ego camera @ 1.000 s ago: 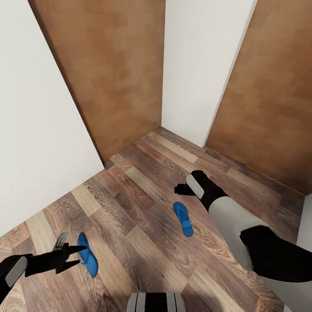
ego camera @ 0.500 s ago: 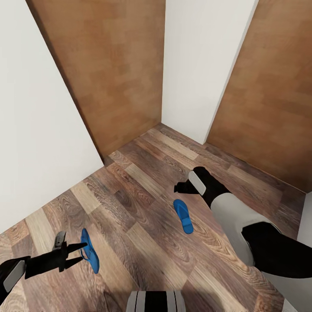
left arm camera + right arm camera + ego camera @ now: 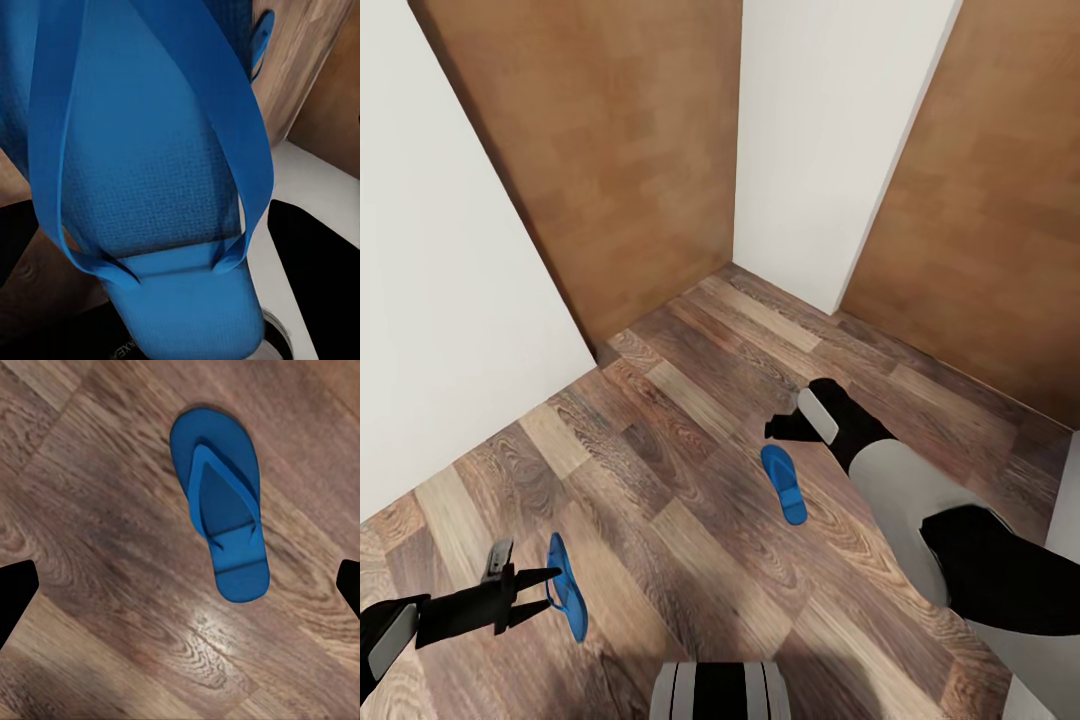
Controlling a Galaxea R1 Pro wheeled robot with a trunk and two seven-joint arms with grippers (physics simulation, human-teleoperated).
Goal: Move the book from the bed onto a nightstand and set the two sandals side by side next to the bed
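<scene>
Left end effector (image 3: 543,590) grips sandal (image 3: 566,598).

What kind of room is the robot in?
Probably a room in a home, maybe a bedroom corner: wood-plank floor, white walls, brown wooden doors, and two blue sandals, one lying there.

One sandal (image 3: 566,600) is bright blue, with thong straps, tipped up on its edge at the tips of the left pincer (image 3: 538,590), whose fingers close on it; in the left wrist view its sole and straps (image 3: 150,157) sit right against the camera. The other sandal (image 3: 783,484) lies flat on the floor (image 3: 690,440), straps up, just below and in front of the right pincer (image 3: 775,432), apart from it, between its spread fingertips in the right wrist view (image 3: 220,523).
</scene>
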